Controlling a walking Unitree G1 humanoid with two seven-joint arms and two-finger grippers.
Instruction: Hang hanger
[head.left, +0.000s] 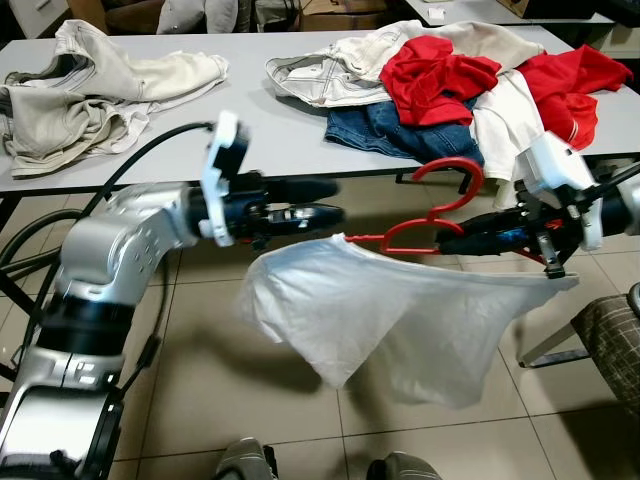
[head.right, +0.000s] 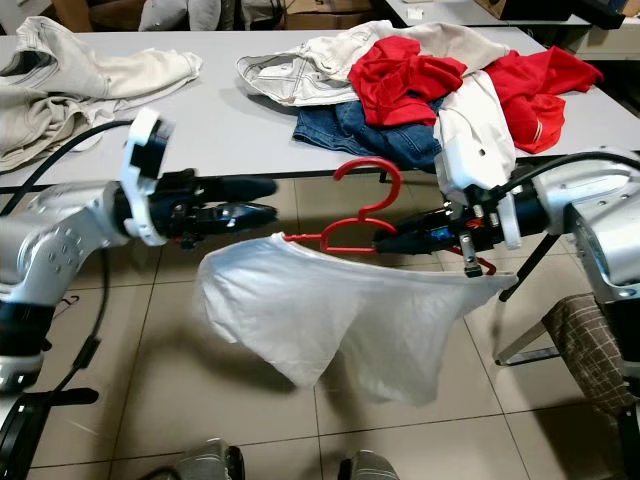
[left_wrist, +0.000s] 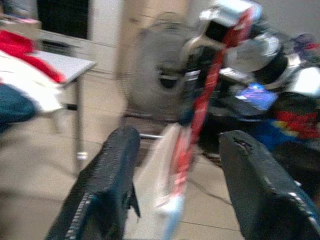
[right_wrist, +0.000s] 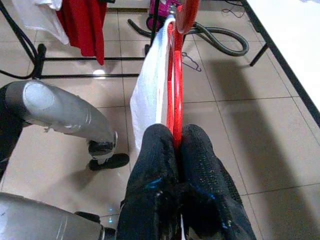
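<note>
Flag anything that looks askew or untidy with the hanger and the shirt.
The white shirt hangs lopsided: it sags in a loose bag below the red hanger, which is held roughly upright. The right gripper pinches the hanger; the left gripper is open beside it. Clothes lie heaped on the table.

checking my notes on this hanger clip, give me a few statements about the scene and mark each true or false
1. The right pincer is shut on the red hanger. True.
2. A white garment hangs on the hanger. True.
3. The left pincer grips the hanger's hook. False: its fingers are open, with the hanger's end between them, not clamped.
4. The hanger lies on the grey table. False: it is held in the air in front of the table, above the tiled floor.
5. Red clothes lie on the table among other garments. True.
</note>
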